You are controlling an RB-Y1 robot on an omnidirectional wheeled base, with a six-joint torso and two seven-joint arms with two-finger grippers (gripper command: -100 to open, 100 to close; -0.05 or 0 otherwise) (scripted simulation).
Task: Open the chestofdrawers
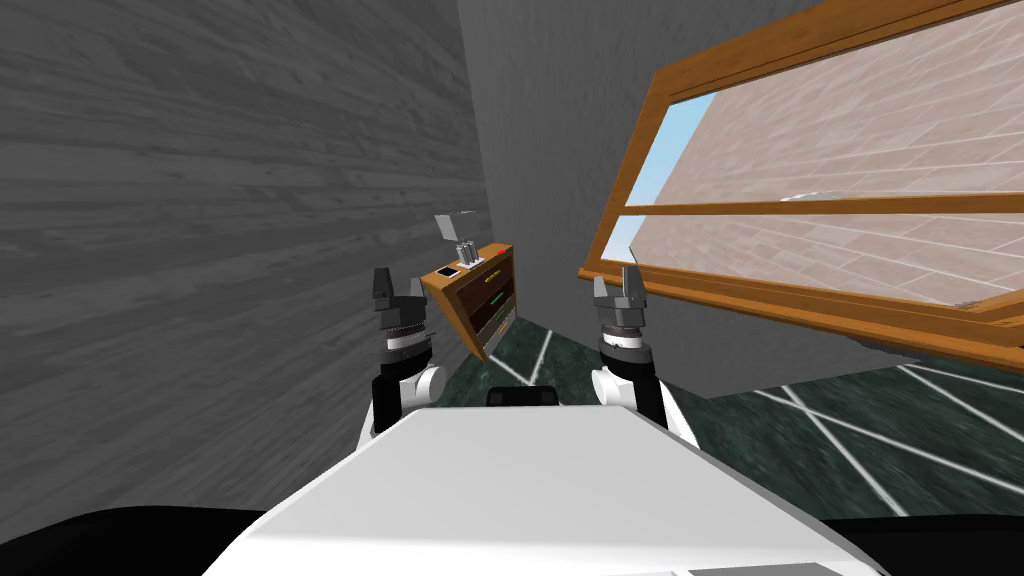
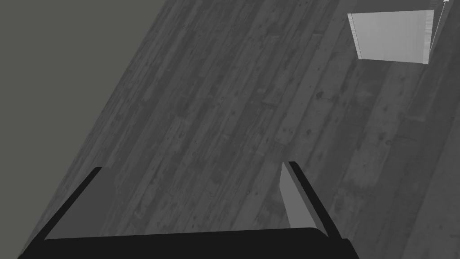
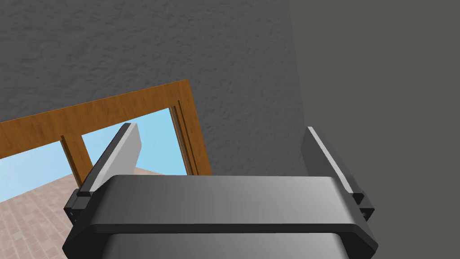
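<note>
The chest of drawers (image 1: 487, 300) stands far ahead, at the end of the room, its back against the grey plank wall (image 1: 200, 250) on the left. It is a small brown cabinet with dark drawer fronts facing out over the dark tiled floor (image 1: 800, 420). A few small grey things (image 1: 462, 240) stand on its top. The drawers look shut, though from this far off I would not swear to it. A broad window (image 1: 800, 207) with a brown frame takes up the wall on the right, nearer than the chest.

Both arms are held up in front of the chest, one on each side, with nothing near them. This looks like a carrying pose for driving, not a reach. The left claw (image 1: 395, 290) points up along the left wall. Its two blades stand wide apart with nothing between them. The right claw (image 1: 617, 285) is raised the same way on the window side, its blades also spread fully and empty. Keeping both open and tucked close makes sense here: neither can snag the wall or the window frame, and either is ready to close on a drawer handle.

I judge the task barely begun. The chest is well out of reach, so the next need is to roll forward across the floor and square up to the drawer fronts.
</note>
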